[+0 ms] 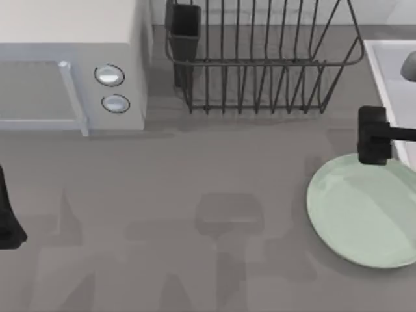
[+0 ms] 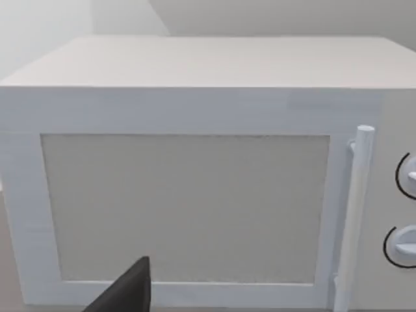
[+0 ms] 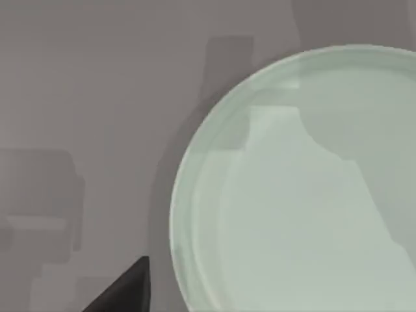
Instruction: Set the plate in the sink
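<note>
The left claw (image 1: pixel 8 224) sat parked at the desk's left edge, facing the microwave (image 1: pixel 71 65); I cannot tell its finger state. The plate (image 1: pixel 364 211) lay flat on the desk (image 1: pixel 195 195) at right, just beside the sink (image 1: pixel 393 71). The right claw (image 1: pixel 374 136) hovered over the plate's far rim, probably to grip there; its state too I cannot tell. The dish rack (image 1: pixel 260 58) stood clear of that short path.

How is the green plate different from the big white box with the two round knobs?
The plate is round, flat and pale mint green; the microwave is boxy, tall and white. The plate lies at the table's right side by the sink; the microwave stands at the back left. Both rest on the grey table.
</note>
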`<state>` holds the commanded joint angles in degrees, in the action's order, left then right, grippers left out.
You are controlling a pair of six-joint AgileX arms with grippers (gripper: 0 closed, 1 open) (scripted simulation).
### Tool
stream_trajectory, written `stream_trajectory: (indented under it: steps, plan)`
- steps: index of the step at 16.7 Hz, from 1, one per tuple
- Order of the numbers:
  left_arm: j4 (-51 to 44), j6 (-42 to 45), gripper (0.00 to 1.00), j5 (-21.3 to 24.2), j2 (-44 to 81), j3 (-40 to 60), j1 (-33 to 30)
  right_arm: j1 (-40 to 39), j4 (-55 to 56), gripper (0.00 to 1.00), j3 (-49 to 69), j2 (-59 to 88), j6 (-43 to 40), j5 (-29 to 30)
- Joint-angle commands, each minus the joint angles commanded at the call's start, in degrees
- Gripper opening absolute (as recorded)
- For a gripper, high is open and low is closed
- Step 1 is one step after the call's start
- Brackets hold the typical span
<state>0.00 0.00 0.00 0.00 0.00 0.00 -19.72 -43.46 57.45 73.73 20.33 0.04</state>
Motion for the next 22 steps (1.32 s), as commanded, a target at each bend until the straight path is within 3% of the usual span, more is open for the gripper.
stream_trajectory:
  steps: [5,9,17,22]
  plan:
    - [0.0,0.0,1.0,0.0,0.0,0.0,0.0,-6.06,-13.35,1.0,17.92,24.77,6.24,0.01]
    - [0.0,0.0,1.0,0.0,0.0,0.0,0.0,-8.78,-19.35,1.0,25.79,35.36,9.05,0.02]
    - [0.0,0.0,1.0,0.0,0.0,0.0,0.0,-8.93,-19.24,1.0,26.17,37.2,9.43,0.0]
    - [0.0,0.0,1.0,0.0,0.0,0.0,0.0,-9.12,-7.82,1.0,19.79,41.67,9.57,0.04]
